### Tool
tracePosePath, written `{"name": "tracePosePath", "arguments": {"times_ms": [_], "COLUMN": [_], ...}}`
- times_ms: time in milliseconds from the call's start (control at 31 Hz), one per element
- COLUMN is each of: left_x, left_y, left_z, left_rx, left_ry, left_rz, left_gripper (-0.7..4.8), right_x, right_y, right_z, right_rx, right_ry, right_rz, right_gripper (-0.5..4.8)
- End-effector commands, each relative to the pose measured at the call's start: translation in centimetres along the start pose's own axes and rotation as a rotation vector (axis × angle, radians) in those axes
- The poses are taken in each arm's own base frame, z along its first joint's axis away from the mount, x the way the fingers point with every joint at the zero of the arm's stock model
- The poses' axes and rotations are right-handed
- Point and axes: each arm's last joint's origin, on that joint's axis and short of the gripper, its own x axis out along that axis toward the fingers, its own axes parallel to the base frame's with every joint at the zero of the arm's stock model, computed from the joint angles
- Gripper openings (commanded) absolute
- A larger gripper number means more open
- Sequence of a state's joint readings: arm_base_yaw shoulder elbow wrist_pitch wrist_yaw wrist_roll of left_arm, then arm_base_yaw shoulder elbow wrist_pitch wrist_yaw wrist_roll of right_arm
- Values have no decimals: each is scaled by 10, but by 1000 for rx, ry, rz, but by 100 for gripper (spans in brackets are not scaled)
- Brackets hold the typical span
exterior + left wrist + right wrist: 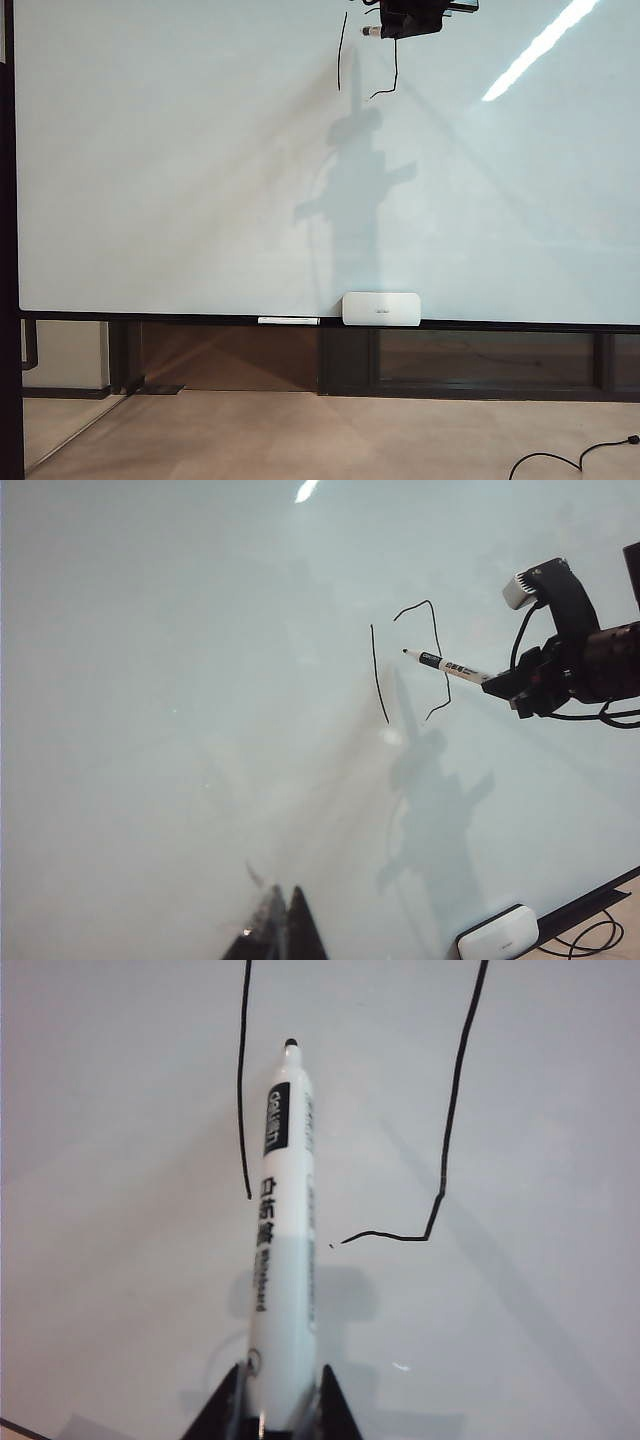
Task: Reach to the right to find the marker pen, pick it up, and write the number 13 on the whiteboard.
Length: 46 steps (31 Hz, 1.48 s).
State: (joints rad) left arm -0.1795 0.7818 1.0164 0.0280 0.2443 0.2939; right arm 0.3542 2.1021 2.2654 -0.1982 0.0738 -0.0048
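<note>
The whiteboard [180,170] fills most of the exterior view. Near its top edge my right gripper [400,20] is shut on the marker pen [372,31], a whitish barrel with a black tip. In the right wrist view the marker pen [283,1230] stands out from between the fingers of the right gripper [280,1405]. Its tip lies between a straight black 1 [242,1090] and an angular, hooked stroke [450,1130]; whether it touches the board I cannot tell. The left wrist view shows the marker pen [450,666], both strokes and my left gripper [285,920], shut and empty, close to the board.
A white rounded box [381,308] and a long thin white stick [289,321] rest on the board's dark lower ledge. A black cable [570,460] lies on the floor at the lower right. A dark frame [8,250] runs down the left side.
</note>
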Motion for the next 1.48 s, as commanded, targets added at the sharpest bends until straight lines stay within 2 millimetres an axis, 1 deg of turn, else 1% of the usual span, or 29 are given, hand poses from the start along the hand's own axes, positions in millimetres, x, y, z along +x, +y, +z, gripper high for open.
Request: {"name": "tracePosePath", "arguments": {"times_ms": [32, 452, 807, 1097, 1485], "left_x": [-1, -1, -1, -1, -1], "left_y": [1, 1, 1, 1, 1], "left_z": [4, 5, 5, 6, 6], "left_rx": [9, 14, 14, 17, 24], "left_ry": [-28, -34, -34, -43, -44], "left_rz": [5, 6, 6, 9, 10], "left_gripper": [-5, -5, -5, -5, -5], "right_x": [-2, -2, -2, 6, 9], "right_y": [0, 0, -3, -7, -7], "right_z": [6, 4, 3, -9, -9], "right_rx": [-26, -36, -37, -22, -17], "right_ry": [-35, -14, -1, 30, 1], "right_rz": [0, -4, -43, -51, -53], "right_gripper": [-5, -5, -5, -5, -5]}}
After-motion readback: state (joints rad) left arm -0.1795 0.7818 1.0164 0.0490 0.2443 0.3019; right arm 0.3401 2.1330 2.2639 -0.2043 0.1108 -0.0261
